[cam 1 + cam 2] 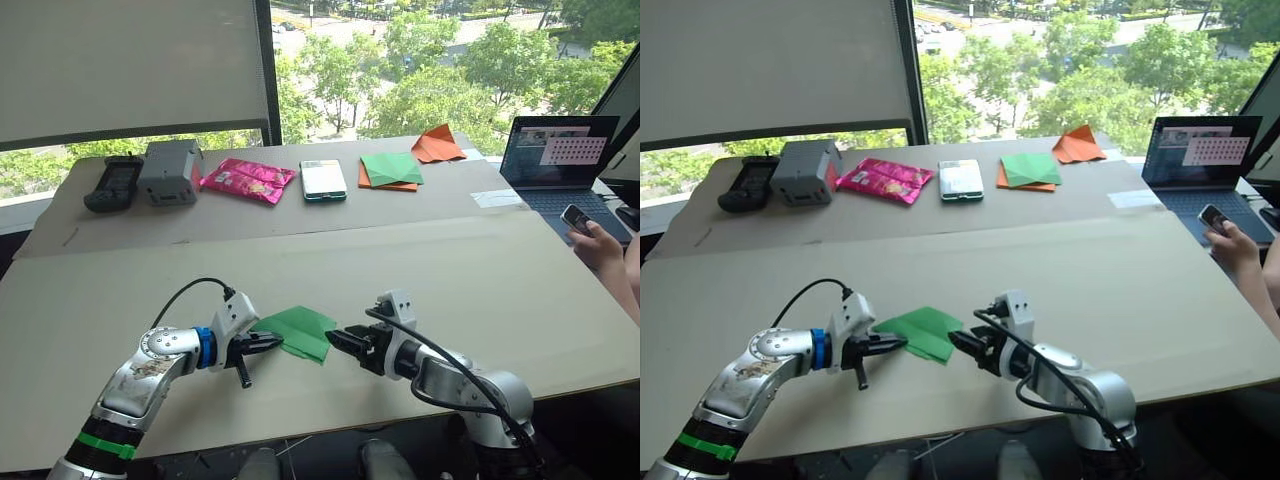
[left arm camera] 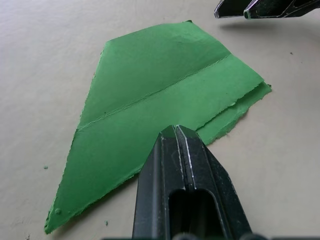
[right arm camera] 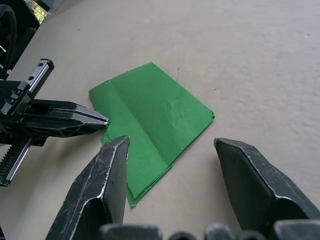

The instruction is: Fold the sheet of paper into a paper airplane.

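The sheet of paper (image 1: 298, 328), bright green and folded into a flat wedge with a crease along it, lies on the tan table (image 1: 480, 290) between my two grippers. My left gripper (image 1: 275, 343) is shut, its tips resting at the paper's near edge (image 2: 175, 131), with nothing seen between them. My right gripper (image 1: 335, 340) is open, its fingers (image 3: 107, 180) spread wide just short of the paper's (image 3: 155, 110) other side and apart from it. The two grippers point at each other across the paper.
Along the far side of the table lie a black controller (image 1: 113, 184), a grey box (image 1: 168, 170), a pink packet (image 1: 247, 180), a phone (image 1: 323, 179), a lighter green paper square (image 1: 390, 167) and an orange pointed paper shape (image 1: 437, 145). At the right are a laptop (image 1: 560, 155) and a person's hand (image 1: 595, 240).
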